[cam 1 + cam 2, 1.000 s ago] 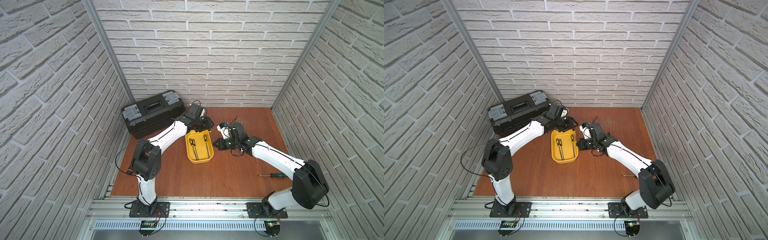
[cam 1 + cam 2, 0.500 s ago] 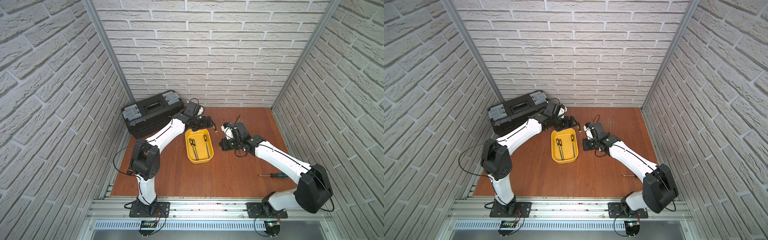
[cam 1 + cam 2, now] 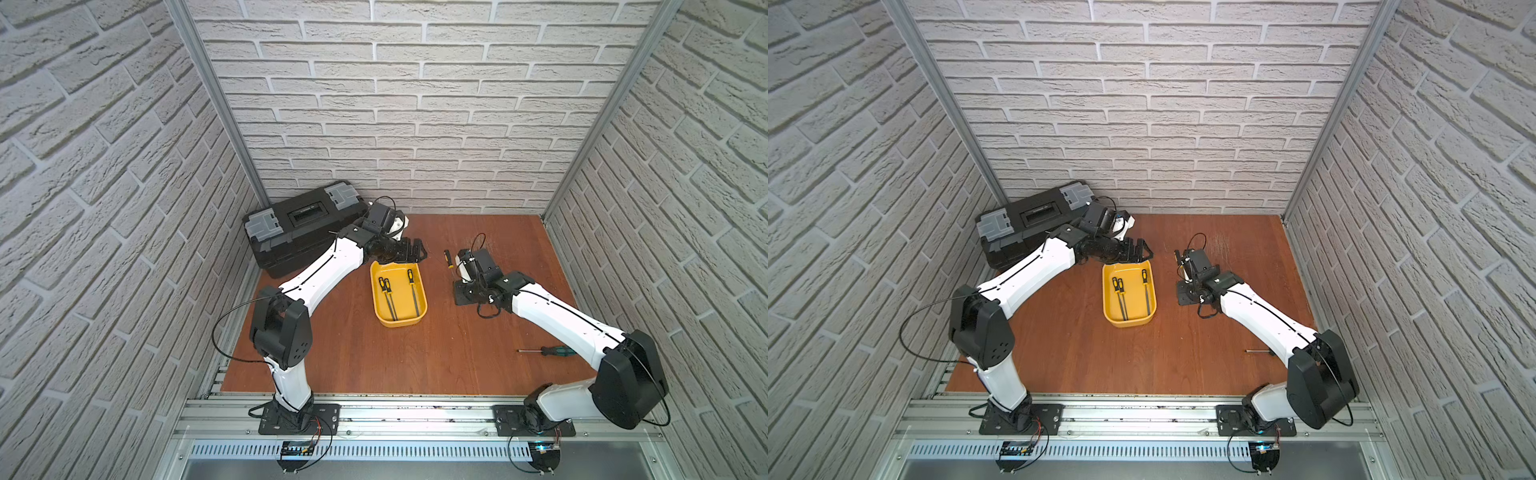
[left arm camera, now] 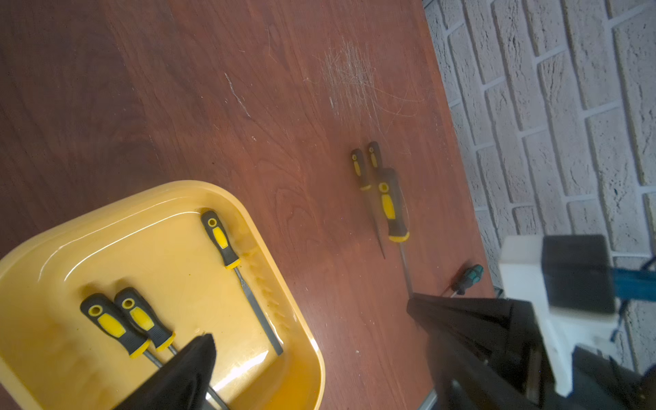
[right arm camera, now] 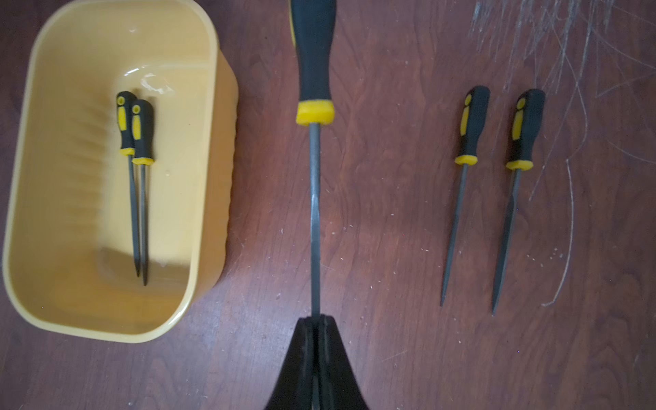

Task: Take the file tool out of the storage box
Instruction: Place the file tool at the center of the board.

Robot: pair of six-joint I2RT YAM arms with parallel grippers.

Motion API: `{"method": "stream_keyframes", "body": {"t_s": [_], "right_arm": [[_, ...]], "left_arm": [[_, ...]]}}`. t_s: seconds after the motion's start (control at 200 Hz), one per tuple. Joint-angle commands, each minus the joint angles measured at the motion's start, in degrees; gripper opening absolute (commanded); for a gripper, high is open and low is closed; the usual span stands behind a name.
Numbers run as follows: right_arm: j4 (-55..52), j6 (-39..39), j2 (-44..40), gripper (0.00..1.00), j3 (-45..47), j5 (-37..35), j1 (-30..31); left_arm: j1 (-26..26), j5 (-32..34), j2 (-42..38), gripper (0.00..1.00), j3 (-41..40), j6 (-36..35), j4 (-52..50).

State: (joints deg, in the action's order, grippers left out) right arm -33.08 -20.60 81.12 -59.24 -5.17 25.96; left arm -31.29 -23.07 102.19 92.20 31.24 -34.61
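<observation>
A second back the right gripper [image 5: 315,319] sat close against the storage box [image 3: 399,323] and the left gripper [image 3: 415,251] hung over its far end; now the right arm has drawn off sideways, apart from the box, and the left jaws have spread wide, holding nothing, at the box's far rim; the right jaws are pinched tight on the thin blade of a file tool [image 5: 314,159], handle toward the back wall; so that file is out of the box, over the table [image 3: 374,361], between the box and two more files [image 5: 468,142] lying side by side on the wood. In the box three files remain: a pair [image 3: 387,291] touching at the handles; a single one [image 3: 411,278] apart, on the right arm's side. The right wrist view shows only the pair; the left wrist view shows all three; the two loose files show in neither top view, the right arm covering that spot. A green-handled screwdriver [image 3: 548,351] lies near the front beside the right arm; the black toolbox [image 3: 299,224] stands shut in the back corner.
</observation>
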Motion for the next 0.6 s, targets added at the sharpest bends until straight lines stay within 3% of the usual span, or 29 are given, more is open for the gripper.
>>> {"method": "stream_keyframes", "body": {"t_s": [0.0, 0.595], "right_arm": [[-0.23, -0.17, 0.7, 0.03, 1.49, -2.39, -1.54], [3.49, -0.71, 8.98, 0.03, 2.73, 0.55, -6.52]], "left_arm": [[0.27, -2.07, -2.4, 0.98, -2.73, -2.57, 0.04], [0.22, -2.85, -4.1, 0.99, -6.22, -2.46, 2.38]]}}
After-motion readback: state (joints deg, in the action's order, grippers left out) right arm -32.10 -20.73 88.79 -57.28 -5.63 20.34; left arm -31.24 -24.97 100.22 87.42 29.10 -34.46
